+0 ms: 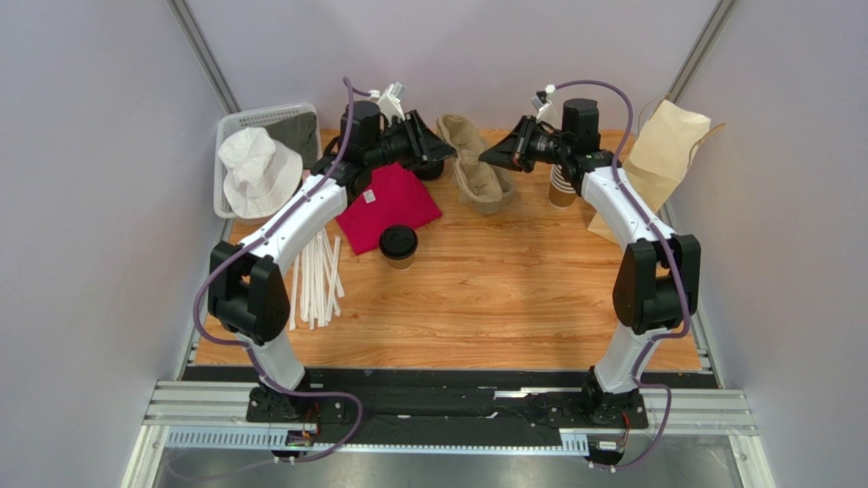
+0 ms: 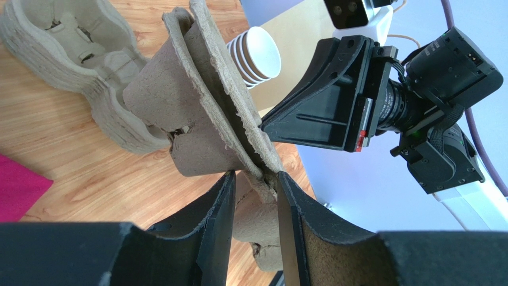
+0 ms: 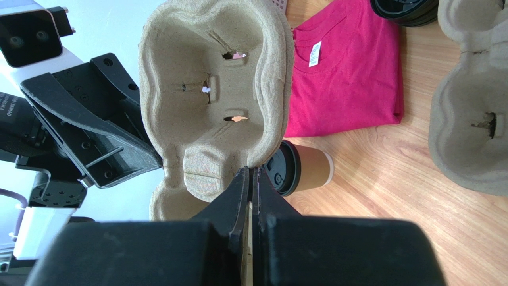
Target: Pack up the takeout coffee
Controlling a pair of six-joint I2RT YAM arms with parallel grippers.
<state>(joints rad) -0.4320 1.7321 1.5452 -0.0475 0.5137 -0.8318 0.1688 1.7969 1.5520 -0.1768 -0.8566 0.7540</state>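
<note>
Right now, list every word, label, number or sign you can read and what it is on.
No text reads clearly.
On the white neck tag of the red T-shirt: print too small to read.
On the black lid of the takeout coffee: any marks too blurred.
On the cup carrier: no print.

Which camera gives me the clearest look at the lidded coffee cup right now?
Top external: the takeout coffee stands unobstructed beside the pink shirt. Right wrist shows it closer, but the held carrier hides part of its lid. Left wrist misses it.

rough pulp carrier (image 3: 203,71), smooth paper cup (image 3: 313,170)
</note>
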